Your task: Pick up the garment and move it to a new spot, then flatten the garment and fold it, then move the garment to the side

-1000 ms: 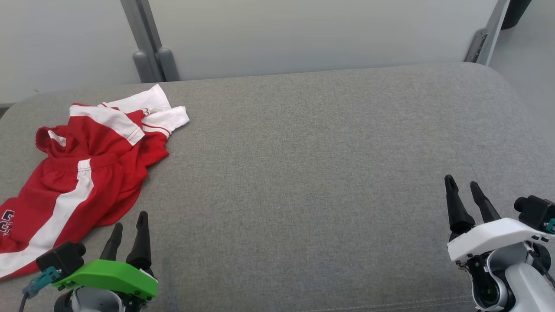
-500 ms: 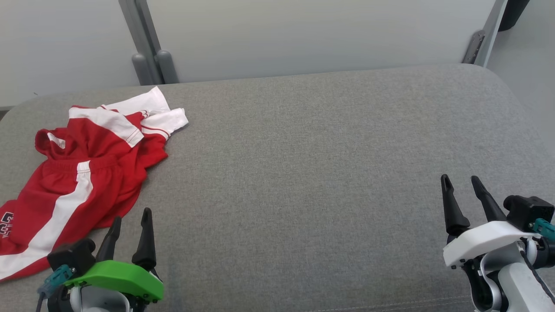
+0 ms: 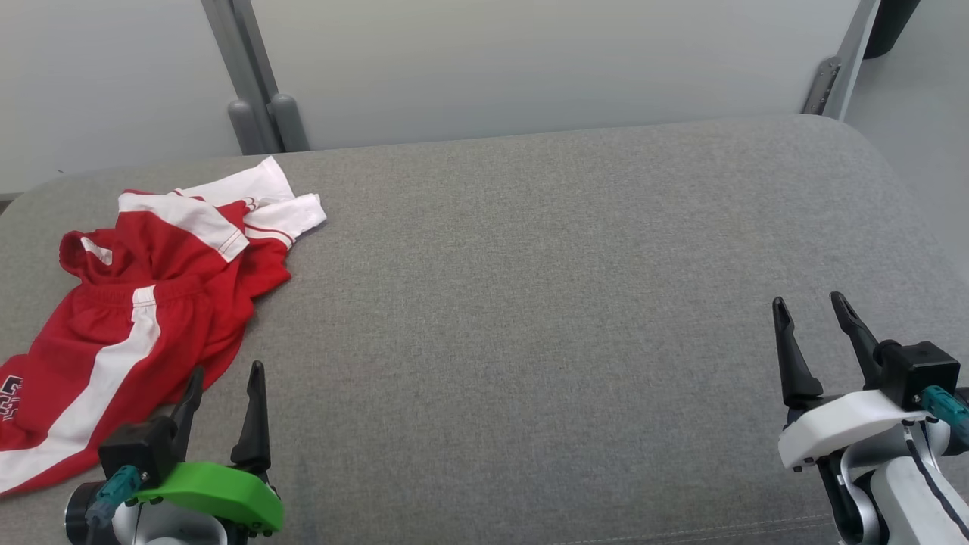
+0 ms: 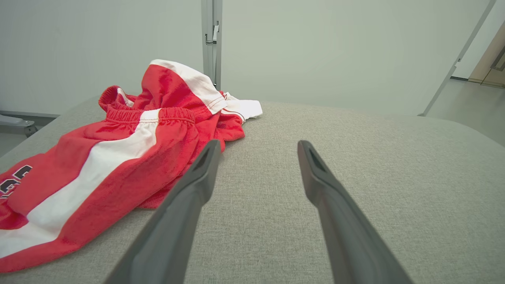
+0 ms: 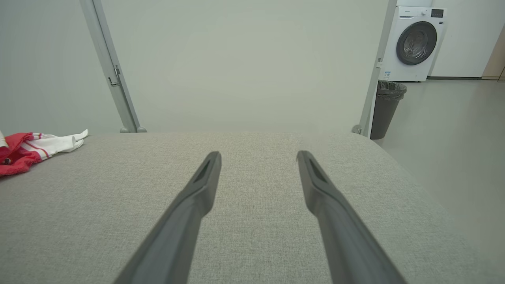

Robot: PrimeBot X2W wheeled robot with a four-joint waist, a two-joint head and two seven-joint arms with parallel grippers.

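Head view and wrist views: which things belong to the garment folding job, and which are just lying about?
Job: red and white garment, grey padded surface, left gripper, right gripper, both open.
Lying about: washing machine, bin, metal post.

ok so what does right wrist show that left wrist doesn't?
Right wrist, not left wrist: a washing machine, a bin, and the open right gripper. Left wrist, not right wrist: the open left gripper, an elastic waistband and dark lettering. Both: the red-and-white garment, lying on the grey cushion, and the pale wall behind.
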